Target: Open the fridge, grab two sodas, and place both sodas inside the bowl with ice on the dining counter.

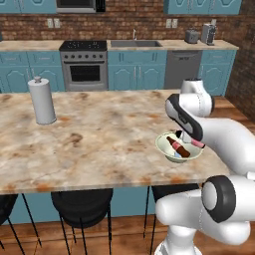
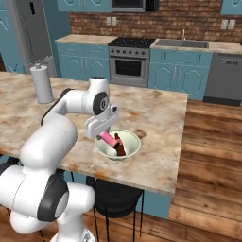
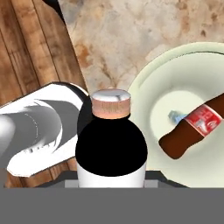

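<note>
The pale bowl with ice (image 1: 167, 144) (image 2: 131, 142) (image 3: 175, 83) sits near the dining counter's (image 1: 99, 139) (image 2: 156, 113) right end. The dark reddish-brown soda (image 1: 178, 148) (image 2: 119, 148) (image 3: 192, 127) lies inside it, beside a light-blue bit of ice (image 3: 175, 116). My gripper (image 1: 191, 141) (image 2: 105, 134) is shut on the pink soda (image 1: 195, 143) (image 2: 108, 139) (image 3: 111, 148), held tilted low over the bowl's near rim. In the hand view my fingertips show on either side of the bottle, below its dark neck and cap. The grey fridge (image 2: 29, 33) stands far back on the left.
A white paper towel roll (image 1: 42, 101) (image 2: 42, 83) stands on the slab's left part. Black stools (image 1: 82, 204) (image 2: 116, 198) are tucked under the near edge. Wooden floor (image 2: 208, 156) lies beyond the slab's right end. The stove (image 1: 83, 64) and teal cabinets line the back wall.
</note>
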Tool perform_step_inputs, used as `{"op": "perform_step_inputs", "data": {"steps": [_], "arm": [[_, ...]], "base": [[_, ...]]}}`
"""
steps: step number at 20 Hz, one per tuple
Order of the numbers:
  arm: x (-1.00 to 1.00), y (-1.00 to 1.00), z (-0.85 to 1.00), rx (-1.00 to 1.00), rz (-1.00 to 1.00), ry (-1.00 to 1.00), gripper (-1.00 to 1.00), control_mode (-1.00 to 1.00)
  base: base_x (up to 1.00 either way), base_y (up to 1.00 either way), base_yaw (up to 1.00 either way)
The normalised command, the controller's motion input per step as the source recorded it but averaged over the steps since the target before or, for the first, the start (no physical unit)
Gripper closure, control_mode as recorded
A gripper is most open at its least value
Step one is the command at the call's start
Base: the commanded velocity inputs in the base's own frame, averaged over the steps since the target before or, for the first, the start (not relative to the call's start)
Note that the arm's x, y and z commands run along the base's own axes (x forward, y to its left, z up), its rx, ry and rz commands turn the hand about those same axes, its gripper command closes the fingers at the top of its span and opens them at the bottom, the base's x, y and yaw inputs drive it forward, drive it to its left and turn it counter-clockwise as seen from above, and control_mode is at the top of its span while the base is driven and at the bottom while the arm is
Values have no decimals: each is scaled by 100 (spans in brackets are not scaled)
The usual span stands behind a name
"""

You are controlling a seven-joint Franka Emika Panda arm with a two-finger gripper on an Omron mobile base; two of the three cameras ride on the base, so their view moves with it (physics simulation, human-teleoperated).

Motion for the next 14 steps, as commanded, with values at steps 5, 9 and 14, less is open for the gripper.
{"op": "perform_step_inputs", "data": {"steps": [5,9,14], "arm": [[19,0,-28,0,14,5,100,-100],[16,0,-25,0,13,5,100,-100],[6,-4,-23,0,11,3,100,-100]], "base": [[0,0,0],[0,0,0],[0,0,0]]}}
